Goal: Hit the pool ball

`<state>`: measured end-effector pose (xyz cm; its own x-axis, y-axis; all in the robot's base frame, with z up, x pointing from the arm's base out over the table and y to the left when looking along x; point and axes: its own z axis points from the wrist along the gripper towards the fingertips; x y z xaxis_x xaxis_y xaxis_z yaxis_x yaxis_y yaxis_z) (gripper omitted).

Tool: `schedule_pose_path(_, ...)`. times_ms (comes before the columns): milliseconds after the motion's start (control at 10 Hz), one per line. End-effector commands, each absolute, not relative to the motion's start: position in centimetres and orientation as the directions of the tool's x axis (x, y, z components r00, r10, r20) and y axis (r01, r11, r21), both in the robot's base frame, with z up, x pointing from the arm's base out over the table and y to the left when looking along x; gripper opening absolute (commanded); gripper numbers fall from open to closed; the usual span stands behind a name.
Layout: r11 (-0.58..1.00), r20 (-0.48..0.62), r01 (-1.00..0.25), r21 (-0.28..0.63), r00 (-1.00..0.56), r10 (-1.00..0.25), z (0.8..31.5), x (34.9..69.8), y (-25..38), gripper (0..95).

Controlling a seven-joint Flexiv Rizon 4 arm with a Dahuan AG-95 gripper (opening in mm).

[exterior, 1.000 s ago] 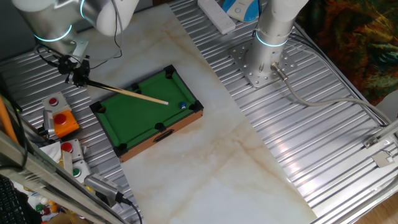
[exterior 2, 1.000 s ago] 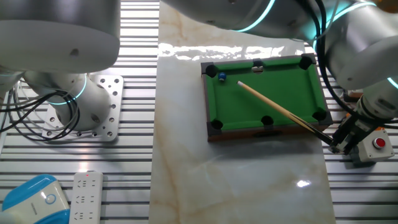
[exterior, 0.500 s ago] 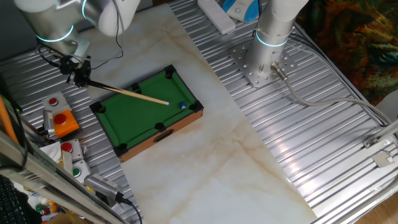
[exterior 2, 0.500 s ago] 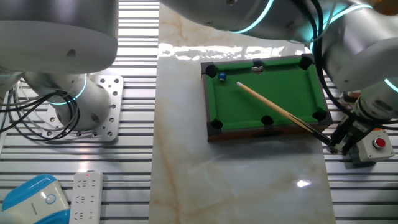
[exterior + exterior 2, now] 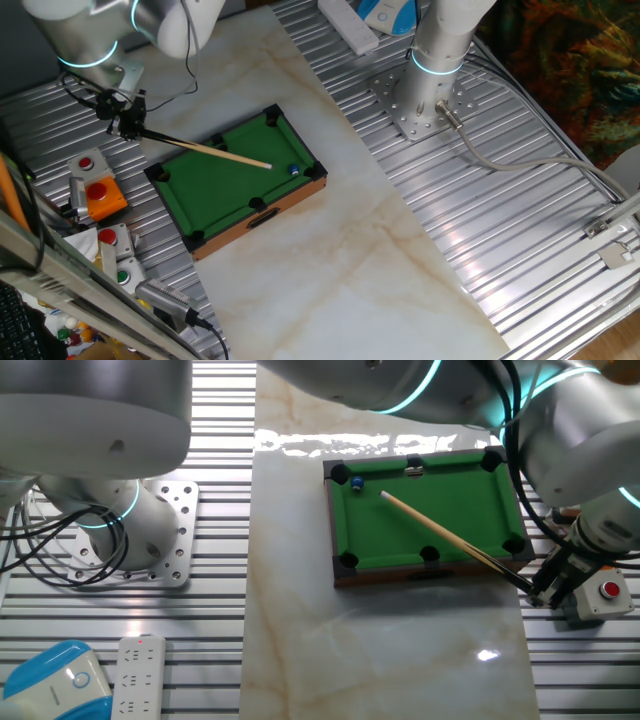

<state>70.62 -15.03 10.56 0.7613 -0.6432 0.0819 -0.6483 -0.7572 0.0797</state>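
A miniature green pool table (image 5: 235, 185) (image 5: 430, 515) sits on the marble slab. The tiny blue pool ball (image 5: 294, 170) (image 5: 356, 484) lies near a corner pocket. My gripper (image 5: 125, 124) (image 5: 545, 592) is shut on the dark butt of a thin wooden cue (image 5: 210, 150) (image 5: 445, 532), just outside the table's corner. The cue slants across the felt. Its tip stops a short way from the ball, not touching it.
Grey and orange button boxes with red buttons (image 5: 95, 192) (image 5: 605, 592) stand beside my gripper. A second arm's base (image 5: 425, 100) (image 5: 150, 535) is bolted to the ribbed metal table. A white power strip (image 5: 135, 675) and a blue-white device (image 5: 55, 680) lie near one edge.
The cue tip has crept very slightly toward the ball over the last second. The ball has not moved.
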Motion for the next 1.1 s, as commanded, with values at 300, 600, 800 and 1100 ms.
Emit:
schedule_pose_path(300,-0.727,0.060,-0.680,0.094,0.733,-0.678,10.1,70.4,-14.4,0.0)
schedule_pose_path(600,-0.717,0.053,-0.690,0.093,0.723,-0.689,8.6,67.0,-14.1,0.0)
schedule_pose_path(800,-0.730,0.052,-0.677,0.094,0.735,-0.676,8.2,65.3,-13.7,0.0)
schedule_pose_path(1100,-0.741,0.047,-0.664,0.099,0.747,-0.663,9.4,65.1,-11.9,0.0)
